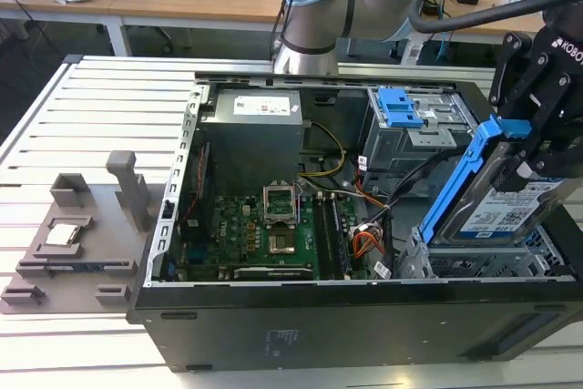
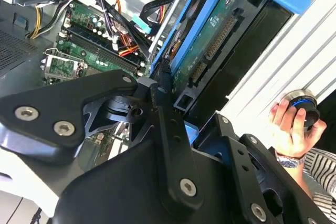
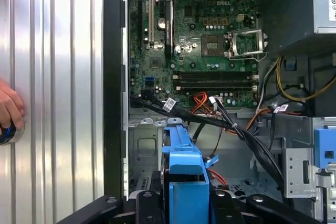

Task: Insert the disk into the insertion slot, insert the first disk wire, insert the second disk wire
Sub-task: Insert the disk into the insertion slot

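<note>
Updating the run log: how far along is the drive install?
Done: the drive is picked up. In hand: the tool grips it, tilted over the low silver bay, not seated. Left: seating it and plugging both wires; cables lie loose across the case.

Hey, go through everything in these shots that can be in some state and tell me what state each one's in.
disk: tilted, held over the insertion slot, not seated.
hand: shut on the disk at its blue carrier.
insertion slot: no drive lying flat in it.
computer case: side open, interior exposed.
processor socket: retention frame flipped open.
</note>
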`<state>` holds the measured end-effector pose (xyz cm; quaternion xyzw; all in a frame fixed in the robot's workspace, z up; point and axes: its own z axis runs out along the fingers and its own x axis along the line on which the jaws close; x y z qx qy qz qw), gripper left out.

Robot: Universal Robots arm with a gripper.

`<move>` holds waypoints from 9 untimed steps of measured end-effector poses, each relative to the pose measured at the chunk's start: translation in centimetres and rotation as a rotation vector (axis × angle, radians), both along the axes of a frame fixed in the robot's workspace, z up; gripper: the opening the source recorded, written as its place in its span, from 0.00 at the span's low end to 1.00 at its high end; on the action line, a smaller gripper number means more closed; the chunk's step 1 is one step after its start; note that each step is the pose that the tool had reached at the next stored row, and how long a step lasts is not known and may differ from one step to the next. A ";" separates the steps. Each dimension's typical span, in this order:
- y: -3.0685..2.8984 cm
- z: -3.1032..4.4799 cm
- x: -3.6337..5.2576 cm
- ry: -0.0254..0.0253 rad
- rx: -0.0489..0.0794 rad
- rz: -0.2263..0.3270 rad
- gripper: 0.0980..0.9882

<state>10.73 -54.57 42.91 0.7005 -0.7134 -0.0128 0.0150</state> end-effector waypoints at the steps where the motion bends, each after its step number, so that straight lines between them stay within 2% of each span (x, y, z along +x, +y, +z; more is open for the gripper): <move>1: 0.00 -0.14 0.00 0.0000 0.000 0.000 0.30; 9: 0.00 -0.79 0.00 -0.0001 0.000 0.000 0.30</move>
